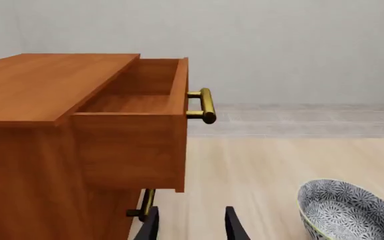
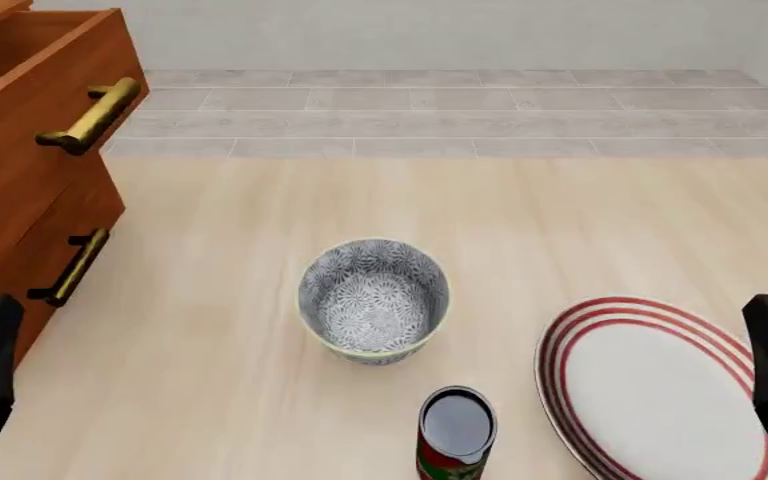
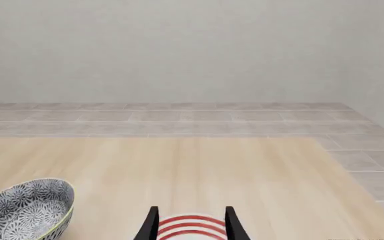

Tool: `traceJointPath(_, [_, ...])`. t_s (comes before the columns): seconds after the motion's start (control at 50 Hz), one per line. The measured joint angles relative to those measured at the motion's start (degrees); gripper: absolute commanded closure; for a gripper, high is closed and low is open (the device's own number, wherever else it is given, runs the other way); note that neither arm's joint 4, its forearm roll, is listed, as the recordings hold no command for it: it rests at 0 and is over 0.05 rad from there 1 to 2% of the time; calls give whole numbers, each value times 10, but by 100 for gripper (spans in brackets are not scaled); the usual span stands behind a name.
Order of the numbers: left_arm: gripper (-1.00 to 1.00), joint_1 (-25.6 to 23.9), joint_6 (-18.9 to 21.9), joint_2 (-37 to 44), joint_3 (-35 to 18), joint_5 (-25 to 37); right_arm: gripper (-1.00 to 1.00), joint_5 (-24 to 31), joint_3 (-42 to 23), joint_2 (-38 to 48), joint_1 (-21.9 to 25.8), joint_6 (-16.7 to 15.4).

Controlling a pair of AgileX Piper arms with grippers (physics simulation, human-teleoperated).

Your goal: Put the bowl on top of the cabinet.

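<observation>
My left gripper (image 1: 191, 225) has its fingers spread apart with nothing between them, parked low beside the cabinet (image 1: 52, 130), and from my front cam it's just a dark shape at the near left corner. The right gripper (image 3: 191, 224) is likewise spread and empty, hanging over the red-ringed plate (image 2: 651, 395) on the near right side of the table (image 2: 224, 300).

The bowl (image 2: 373, 299) sits upright on the table about mid-way between my two arms, touching neither of them, well apart from the cabinet. Just in front of it on my side there's a can (image 2: 456, 432) with a red label, close but not touching.

The cabinet stands on the far left with its top drawer (image 1: 138, 125) pulled out, brass handle (image 1: 204, 105) sticking forward.
</observation>
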Motion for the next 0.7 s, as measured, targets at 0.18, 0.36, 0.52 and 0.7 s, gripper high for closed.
traceJointPath(0.18, [-100,1,-8,0,-20,2,-100,-1,-1,4,0,1])
traceJointPath(0.36, [-100,-6,-16,0,-59,25,-100,-1,-1,4,0,2])
traceJointPath(0.52, [-100,-44,-24,0,-130,76,-100,-1,-1,5,0,2])
traceJointPath(0.7, [-100,-95,-45,4,-199,129,-100,-1,-2,5,0,2])
